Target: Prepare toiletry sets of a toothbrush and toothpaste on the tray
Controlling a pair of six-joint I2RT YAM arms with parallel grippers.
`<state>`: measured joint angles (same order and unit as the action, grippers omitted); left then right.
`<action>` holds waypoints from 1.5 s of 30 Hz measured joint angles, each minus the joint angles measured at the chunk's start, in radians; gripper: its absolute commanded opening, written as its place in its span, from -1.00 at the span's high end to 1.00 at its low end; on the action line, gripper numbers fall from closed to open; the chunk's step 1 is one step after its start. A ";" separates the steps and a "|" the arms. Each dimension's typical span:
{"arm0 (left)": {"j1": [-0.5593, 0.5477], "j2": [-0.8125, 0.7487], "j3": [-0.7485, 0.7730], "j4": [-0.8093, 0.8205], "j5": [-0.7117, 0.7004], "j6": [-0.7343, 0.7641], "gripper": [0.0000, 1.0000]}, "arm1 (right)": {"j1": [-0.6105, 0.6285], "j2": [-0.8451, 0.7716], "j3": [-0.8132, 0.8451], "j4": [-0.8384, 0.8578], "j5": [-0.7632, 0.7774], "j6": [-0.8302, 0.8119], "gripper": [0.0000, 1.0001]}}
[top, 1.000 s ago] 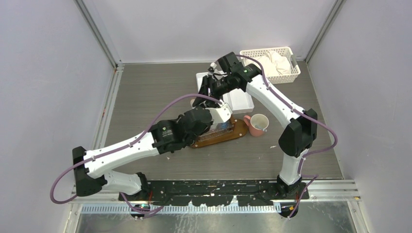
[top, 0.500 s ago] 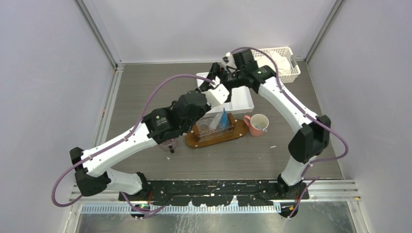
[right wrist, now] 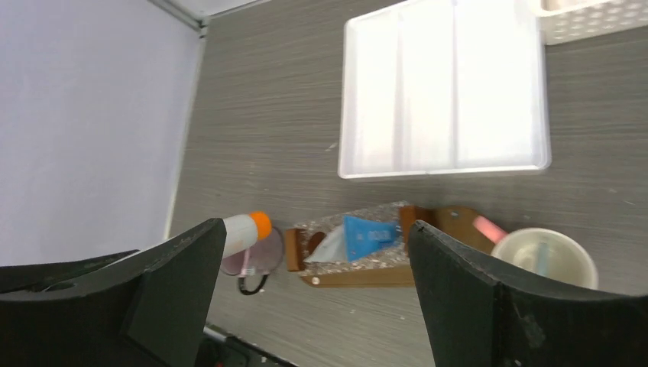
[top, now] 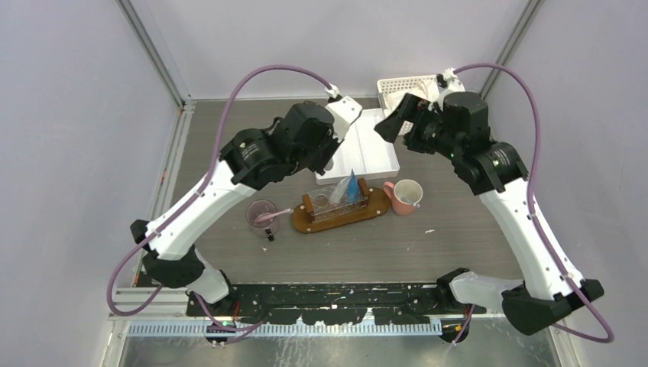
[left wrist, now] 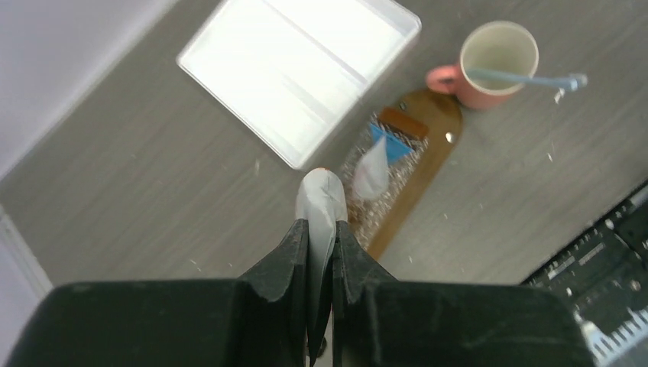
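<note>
The left gripper (left wrist: 321, 229) clenches the white-grey tube (left wrist: 322, 200) while the right gripper (right wrist: 315, 228) gapes empty, so the tube should stand upright in the empty slot of the clear rack on the tray.

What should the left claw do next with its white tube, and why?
Probably lower the white tube onto the wooden tray: the left claw is shut on it up in the air, and the tray already holds a blue tube.

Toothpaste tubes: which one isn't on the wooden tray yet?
The white-grey tube pinched in the left gripper, held up in the air. The blue tube and the other white-grey tube already sit on the brown oval tray.
</note>
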<state>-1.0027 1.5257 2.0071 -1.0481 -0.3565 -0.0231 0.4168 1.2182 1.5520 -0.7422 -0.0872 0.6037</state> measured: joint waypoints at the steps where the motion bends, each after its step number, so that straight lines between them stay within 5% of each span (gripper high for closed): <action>1: 0.002 0.026 0.016 -0.037 0.021 -0.025 0.99 | 0.000 -0.035 -0.025 0.002 0.030 -0.018 -0.90; 7: 0.003 0.060 -0.050 -0.116 0.086 -0.126 0.99 | 0.000 -0.124 -0.198 -0.014 0.101 -0.070 -0.93; 21: 0.003 -0.104 -0.423 0.056 0.113 -0.206 0.99 | 0.000 -0.164 -0.315 -0.051 0.112 -0.101 -0.94; 45: 0.079 -0.097 -0.584 0.284 0.065 -0.179 0.99 | -0.004 -0.167 -0.365 -0.040 0.105 -0.132 -0.94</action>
<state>-0.9234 1.4292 1.4227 -0.7643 -0.2913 -0.2016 0.4126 1.0512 1.1873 -0.7822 0.0174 0.4721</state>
